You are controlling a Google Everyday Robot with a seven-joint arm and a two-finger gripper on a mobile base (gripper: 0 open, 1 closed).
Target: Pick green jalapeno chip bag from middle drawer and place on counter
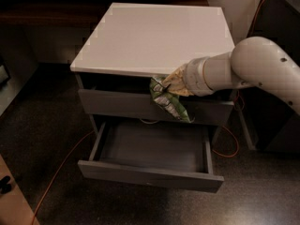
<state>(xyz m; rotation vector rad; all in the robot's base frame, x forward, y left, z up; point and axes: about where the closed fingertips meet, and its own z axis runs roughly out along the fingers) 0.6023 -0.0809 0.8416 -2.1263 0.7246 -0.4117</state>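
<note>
gripper w/ chip bag by counter edge, drawer open

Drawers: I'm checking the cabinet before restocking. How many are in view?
2: a shut drawer under the counter, and the middle drawer pulled out below it. Another may be hidden beneath. The gripper holds the green jalapeno chip bag before the shut one.
</note>
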